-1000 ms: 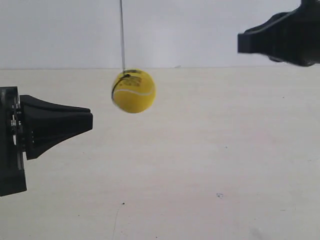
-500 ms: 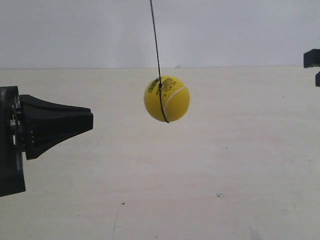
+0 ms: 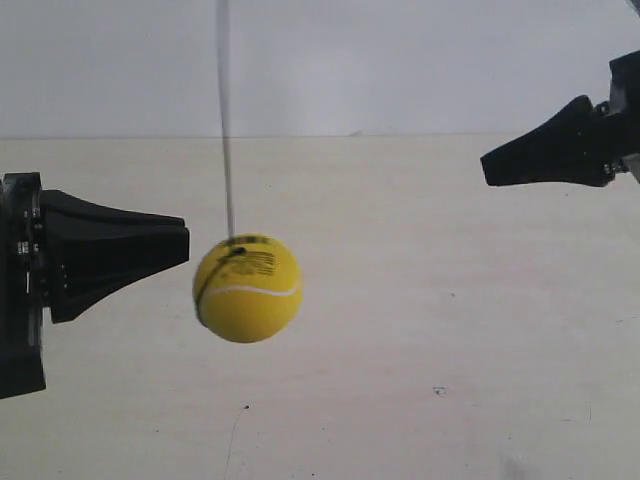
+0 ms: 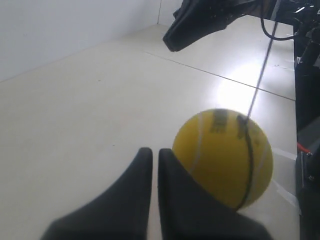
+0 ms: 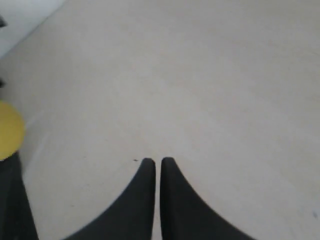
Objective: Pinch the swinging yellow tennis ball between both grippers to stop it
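The yellow tennis ball hangs in mid-air on a thin black string, with its barcode label facing the exterior camera. It sits just off the blunt tip of my left gripper, slightly below it. In the left wrist view the ball is right beside the shut jaws of my left gripper; whether they touch is unclear. My right gripper hovers far off at the exterior view's right, higher than the ball. Its jaws are shut on nothing. The ball shows only at the right wrist view's edge.
A pale beige tabletop lies below everything and a white wall stands behind. The right gripper shows beyond the ball in the left wrist view. Black equipment stands at that view's edge.
The ball has swung back toward the left gripper and lower. The right gripper, almost out of the exterior view half a second ago, has come back in. The left gripper has not moved.
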`<state>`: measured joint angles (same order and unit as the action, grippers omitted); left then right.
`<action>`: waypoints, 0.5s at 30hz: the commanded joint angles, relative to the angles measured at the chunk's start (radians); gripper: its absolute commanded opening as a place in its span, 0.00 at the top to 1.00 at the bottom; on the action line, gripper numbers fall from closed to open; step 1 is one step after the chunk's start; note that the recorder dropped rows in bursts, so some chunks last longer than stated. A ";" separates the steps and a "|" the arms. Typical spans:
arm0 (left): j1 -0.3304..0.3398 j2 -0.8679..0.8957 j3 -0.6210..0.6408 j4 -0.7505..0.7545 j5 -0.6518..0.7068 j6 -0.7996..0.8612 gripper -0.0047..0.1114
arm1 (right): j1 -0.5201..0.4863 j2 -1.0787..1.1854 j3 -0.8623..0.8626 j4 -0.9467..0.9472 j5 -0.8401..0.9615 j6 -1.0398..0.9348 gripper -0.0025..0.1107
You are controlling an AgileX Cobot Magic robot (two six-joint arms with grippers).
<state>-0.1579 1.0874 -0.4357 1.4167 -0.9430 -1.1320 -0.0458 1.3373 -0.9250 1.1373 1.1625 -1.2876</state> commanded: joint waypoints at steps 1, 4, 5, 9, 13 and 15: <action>-0.005 0.012 -0.007 -0.008 0.048 0.001 0.92 | 0.044 0.001 -0.002 0.113 0.059 -0.132 0.98; -0.005 0.034 -0.007 -0.008 0.034 0.001 0.92 | 0.136 0.001 0.020 0.104 0.059 -0.176 0.98; -0.005 0.043 -0.007 -0.008 0.019 0.001 0.92 | 0.170 0.001 0.032 0.104 0.059 -0.191 0.98; -0.005 0.074 -0.007 -0.008 -0.009 0.008 0.92 | 0.264 0.001 0.047 0.078 0.033 -0.204 0.98; -0.005 0.095 -0.007 -0.028 -0.012 0.040 0.92 | 0.305 0.001 0.047 0.082 0.008 -0.204 0.98; -0.005 0.109 -0.007 -0.055 -0.032 0.076 0.92 | 0.337 0.001 0.047 0.082 -0.057 -0.204 0.98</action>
<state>-0.1579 1.1803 -0.4357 1.3998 -0.9486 -1.0984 0.2573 1.3373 -0.8838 1.2155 1.1723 -1.4825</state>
